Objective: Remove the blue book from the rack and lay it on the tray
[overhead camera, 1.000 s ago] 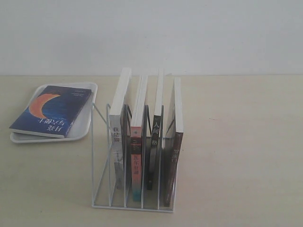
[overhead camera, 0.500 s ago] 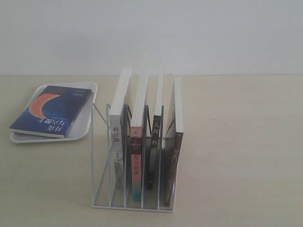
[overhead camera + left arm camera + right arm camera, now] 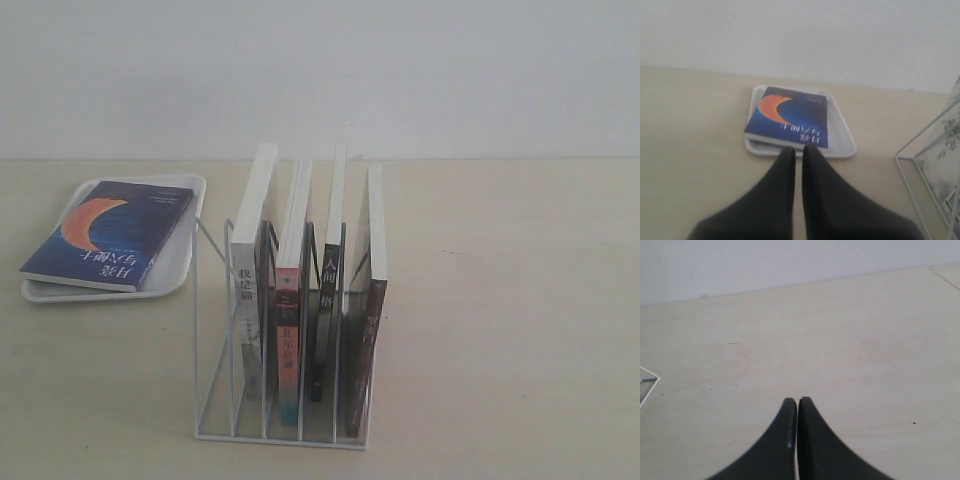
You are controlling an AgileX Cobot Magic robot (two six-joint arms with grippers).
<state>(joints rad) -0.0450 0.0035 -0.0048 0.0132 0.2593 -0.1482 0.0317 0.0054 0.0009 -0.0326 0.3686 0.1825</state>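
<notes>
Writing: the blue book [image 3: 105,235] carries white Chinese characters below an orange crescent, reading 月亮与六便士. In the rack [image 3: 196,330], a pale spine [image 3: 246,290] begins 我是, and a black spine [image 3: 329,275] shows 人间 and 格.
Surface: pale wood-tone counter [image 3: 500,300], with a plain white wall [image 3: 320,70] along its far edge.
Blue book: flat, cover up, on the tray [image 3: 178,262] toward the counter's far left corner, near the rack.
Left hand [image 3: 797,150]: fingers together, holding nothing, tips pointing at the book's near edge.
Right hand [image 3: 797,401]: fingers together, holding nothing, over the counter.
</notes>
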